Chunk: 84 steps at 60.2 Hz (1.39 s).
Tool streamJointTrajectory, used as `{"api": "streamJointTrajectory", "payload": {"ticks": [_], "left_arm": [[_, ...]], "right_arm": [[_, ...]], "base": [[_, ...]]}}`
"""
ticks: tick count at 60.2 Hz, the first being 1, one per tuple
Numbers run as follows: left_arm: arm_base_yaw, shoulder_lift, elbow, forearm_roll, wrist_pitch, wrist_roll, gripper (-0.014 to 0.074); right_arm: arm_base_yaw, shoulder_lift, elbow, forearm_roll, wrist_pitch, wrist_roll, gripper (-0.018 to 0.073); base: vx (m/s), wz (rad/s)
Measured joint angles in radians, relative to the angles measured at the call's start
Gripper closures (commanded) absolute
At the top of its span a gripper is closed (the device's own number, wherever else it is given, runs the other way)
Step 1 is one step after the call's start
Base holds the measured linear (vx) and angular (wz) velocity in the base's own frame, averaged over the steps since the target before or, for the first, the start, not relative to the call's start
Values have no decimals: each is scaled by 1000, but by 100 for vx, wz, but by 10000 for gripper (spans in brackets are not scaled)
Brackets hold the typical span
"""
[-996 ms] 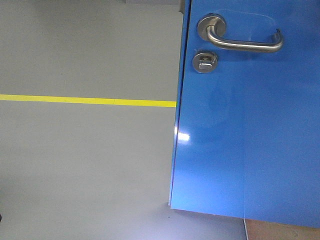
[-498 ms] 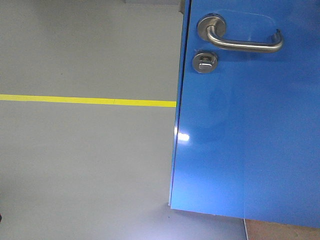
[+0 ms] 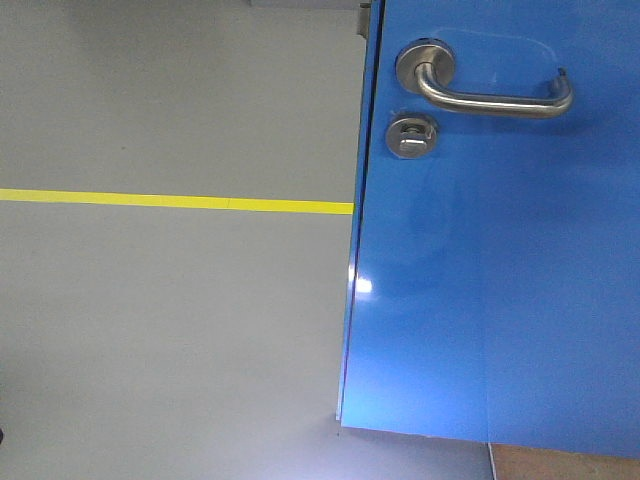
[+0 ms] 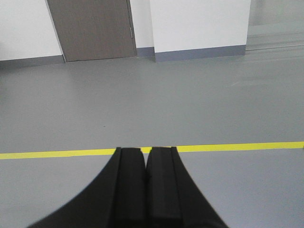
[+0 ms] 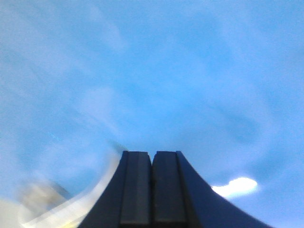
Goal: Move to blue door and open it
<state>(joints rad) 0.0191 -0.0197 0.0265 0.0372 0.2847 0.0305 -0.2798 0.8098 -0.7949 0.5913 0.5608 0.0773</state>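
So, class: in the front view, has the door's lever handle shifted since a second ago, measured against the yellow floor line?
Yes. The lever handle sits slightly lower and further right on the blue door, while the yellow floor line holds its place.

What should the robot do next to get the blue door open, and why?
Probably lift the right tool toward the lever handle. The blue door fills the right wrist view, so that arm faces it closely, but both tools look shut and empty, and nothing touches the handle. The left tool only faces open floor.
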Motion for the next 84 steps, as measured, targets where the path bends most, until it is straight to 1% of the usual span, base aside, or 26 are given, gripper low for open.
{"api": "streamJointTrajectory", "payload": {"ticks": [1, 2, 4, 11, 16, 20, 27, 33, 37, 40, 48, 54, 57, 65, 84], "left_arm": [[0, 0, 0, 0, 0, 0, 526], [0, 0, 0, 0, 0, 0, 526], [0, 0, 0, 0, 0, 0, 526], [0, 0, 0, 0, 0, 0, 526], [0, 0, 0, 0, 0, 0, 526], [0, 0, 0, 0, 0, 0, 526], [0, 0, 0, 0, 0, 0, 526], [0, 0, 0, 0, 0, 0, 526], [0, 0, 0, 0, 0, 0, 526], [0, 0, 0, 0, 0, 0, 526], [0, 0, 0, 0, 0, 0, 526], [0, 0, 0, 0, 0, 0, 526], [0, 0, 0, 0, 1, 0, 526], [0, 0, 0, 0, 1, 0, 526], [0, 0, 0, 0, 1, 0, 526]], "right_arm": [[0, -29, 19, -23, 4, 0, 557], [0, -60, 46, -71, 9, 0, 557], [0, -110, 92, -133, 15, 0, 557], [0, -283, 244, -332, 12, 0, 557], [0, -386, 353, -450, -35, 0, 557], [0, -454, 436, -502, -110, 0, 557], [21, -562, 597, -525, -288, 3, 557], [89, -644, 730, -552, -415, 3, 557], [139, -691, 791, -566, -459, 3, 557], [161, -717, 814, -573, -474, 3, 557], [180, -800, 823, -604, -474, -2, 557], [180, -819, 823, -655, -447, -4, 557], [180, -819, 823, -666, -437, -4, 557], [180, -819, 823, -673, -413, -4, 557], [180, -819, 823, -675, -412, -4, 557]], "base": [[0, 0], [0, 0], [0, 0], [0, 0], [0, 0], [0, 0], [0, 0], [0, 0], [0, 0], [0, 0], [0, 0], [0, 0], [0, 1], [0, 0], [0, 0]]}}
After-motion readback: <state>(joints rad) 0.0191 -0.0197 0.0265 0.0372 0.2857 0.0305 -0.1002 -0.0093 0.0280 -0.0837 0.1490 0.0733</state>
